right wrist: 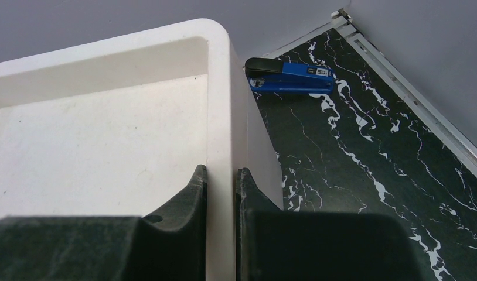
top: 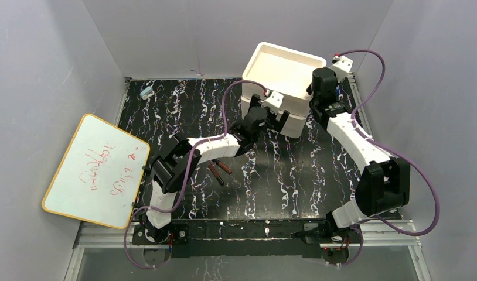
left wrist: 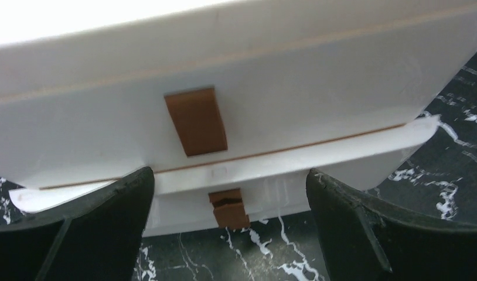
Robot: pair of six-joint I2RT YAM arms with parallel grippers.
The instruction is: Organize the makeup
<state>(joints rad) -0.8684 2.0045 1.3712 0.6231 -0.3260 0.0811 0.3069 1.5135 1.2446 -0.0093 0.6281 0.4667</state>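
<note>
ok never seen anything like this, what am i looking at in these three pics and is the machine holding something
Two robot arms are bolted to a marbled black table. One picture looks down from above; the other two come from cameras on each wrist. The right hand is shut on the rim of a white drawer box. The left hand is open and empty, facing the box's brown handles. On the table lie thin makeup pencils, a small light-blue object and, to the right of the box, a blue stapler. A whiteboard leans at the left.
</note>
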